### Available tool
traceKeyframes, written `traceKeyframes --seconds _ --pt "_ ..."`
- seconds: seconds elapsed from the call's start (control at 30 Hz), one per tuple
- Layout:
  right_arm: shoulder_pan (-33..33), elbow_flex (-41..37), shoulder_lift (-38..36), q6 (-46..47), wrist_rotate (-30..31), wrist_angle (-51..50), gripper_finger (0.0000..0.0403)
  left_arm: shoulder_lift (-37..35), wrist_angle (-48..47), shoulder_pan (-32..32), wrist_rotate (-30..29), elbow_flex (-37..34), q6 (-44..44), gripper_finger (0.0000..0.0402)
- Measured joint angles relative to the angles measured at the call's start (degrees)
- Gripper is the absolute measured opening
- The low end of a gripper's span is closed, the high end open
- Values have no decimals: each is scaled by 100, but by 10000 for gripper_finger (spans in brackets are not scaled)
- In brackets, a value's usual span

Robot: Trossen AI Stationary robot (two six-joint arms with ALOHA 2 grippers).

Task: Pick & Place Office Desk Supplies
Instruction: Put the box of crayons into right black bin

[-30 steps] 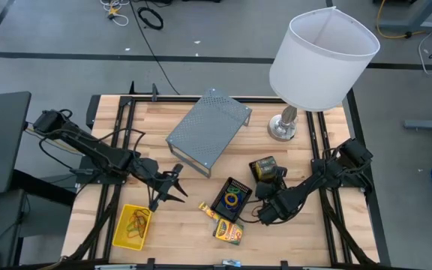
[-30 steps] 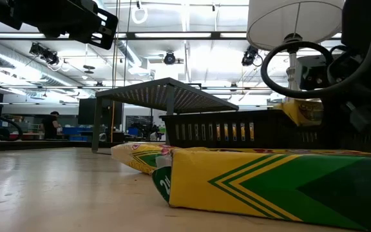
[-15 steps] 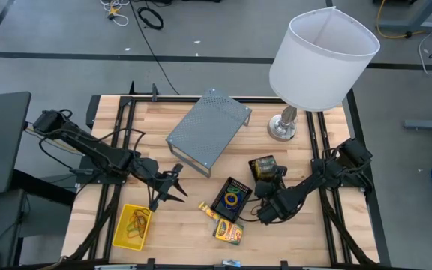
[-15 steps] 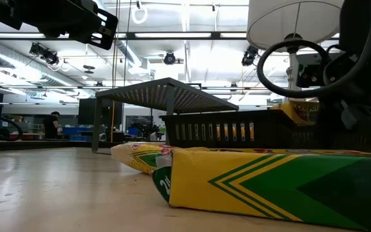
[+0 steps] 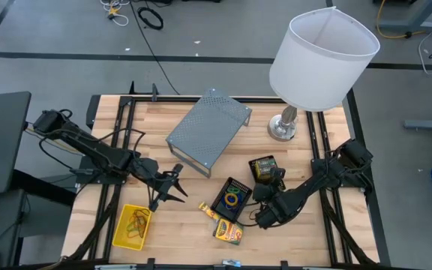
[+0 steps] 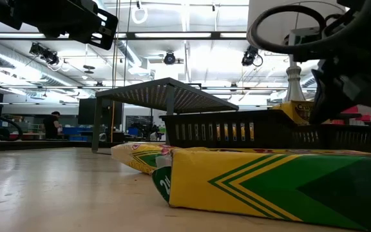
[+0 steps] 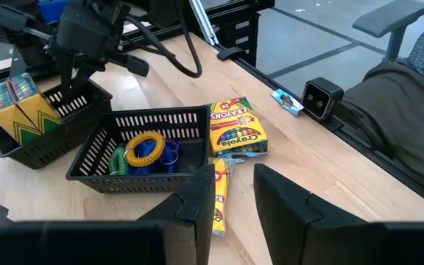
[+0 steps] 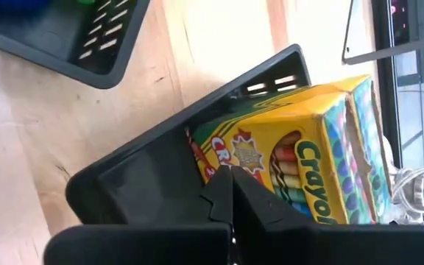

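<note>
My right gripper (image 8: pixel 230 193) is shut with nothing between its fingers and stands at the black mesh tray (image 5: pixel 265 168) that holds upright yellow-green crayon boxes (image 8: pixel 308 158). The left wrist view shows it reaching down at that tray's rim (image 7: pixel 68 87). My left gripper (image 5: pixel 174 187) is open and hovers left of the second mesh tray (image 5: pixel 232 198), which holds coloured rubber-band loops (image 7: pixel 146 149). One crayon box (image 5: pixel 229 232) lies flat on the table by that tray, with a thin yellow packet (image 5: pixel 210 212) beside it. The yellow basket (image 5: pixel 131 226) holds more loops. My right gripper's shut fingers (image 8: pixel 234 206) are above the tray, in front of the crayon boxes. Whether they touch a box I cannot tell.
A grey perforated metal riser (image 5: pixel 207 129) stands on the table's far middle. The white-shaded lamp (image 5: pixel 321 52) has its base (image 5: pixel 283 126) at far right. A small packet (image 7: pixel 289 101) lies at the near edge by the low camera. Bare wood lies between basket and trays.
My right gripper has risen over the crayon tray, staying shut; in the low view its body and cable loop climb higher in the picture. The trays, boxes and my left arm have kept still.
</note>
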Motion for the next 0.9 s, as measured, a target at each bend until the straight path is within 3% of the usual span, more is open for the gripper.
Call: traceKeyframes --seconds 0.17,0.3,0.5,0.7,0.9 --pt "0 139 0 -145 -242 -56 0 0 0 -2 -1 0 0 103" --pt "0 707 -4 -552 -594 -95 2 0 0 -2 -1 0 2 103" --pt "0 1634 -11 -847 -1579 408 28 0 6 -1 -2 0 0 103" --pt "26 1621 -11 -805 -3257 1807 88 0 72 -1 -2 0 0 103" --pt "170 1613 -11 -684 -3595 2359 177 0 82 -1 -2 0 2 103"
